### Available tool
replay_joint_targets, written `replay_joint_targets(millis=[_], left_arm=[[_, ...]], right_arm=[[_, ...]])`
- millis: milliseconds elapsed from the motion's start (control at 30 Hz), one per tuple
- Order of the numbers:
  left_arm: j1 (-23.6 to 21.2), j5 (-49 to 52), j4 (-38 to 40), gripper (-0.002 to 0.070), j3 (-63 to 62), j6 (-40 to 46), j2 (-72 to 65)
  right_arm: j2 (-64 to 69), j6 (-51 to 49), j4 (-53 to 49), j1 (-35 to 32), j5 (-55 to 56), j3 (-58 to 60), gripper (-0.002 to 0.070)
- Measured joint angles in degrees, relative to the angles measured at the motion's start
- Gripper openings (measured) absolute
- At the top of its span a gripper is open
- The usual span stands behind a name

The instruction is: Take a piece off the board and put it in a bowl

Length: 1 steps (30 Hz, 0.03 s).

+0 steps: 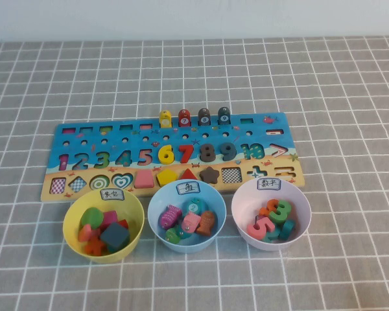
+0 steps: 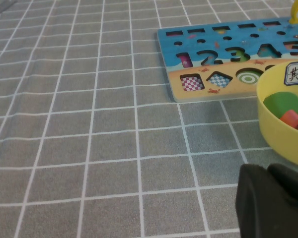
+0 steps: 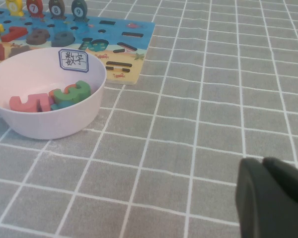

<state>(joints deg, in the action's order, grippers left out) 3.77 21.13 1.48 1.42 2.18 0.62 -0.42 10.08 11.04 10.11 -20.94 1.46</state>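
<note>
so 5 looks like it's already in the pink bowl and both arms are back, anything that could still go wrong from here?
Little, as far as I can judge.
1. The pink 5 lies on a pile in the pale pink bowl, fairly full, so another drop might bounce out.
2. Three bowls sit close together against the board; a descending arm could nudge one.
3. Left gripper and right gripper, both shut, sit low over the cloth beside the bowls.

The coral-pink numeral 5 (image 1: 259, 228) lies flat inside the pale pink bowl (image 1: 241, 214) among other numerals. The bowl sits upright just before the blue puzzle board (image 1: 84, 184), both well ahead of the right jaws.
</note>
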Motion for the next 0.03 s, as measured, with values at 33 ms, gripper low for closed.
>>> replay_joint_targets(millis=[33], left_arm=[[0.00,0.00,0.00,-0.0003,0.00,0.00,0.00]], right_arm=[[0.00,0.00,0.00,0.00,0.00,0.00,-0.0019]])
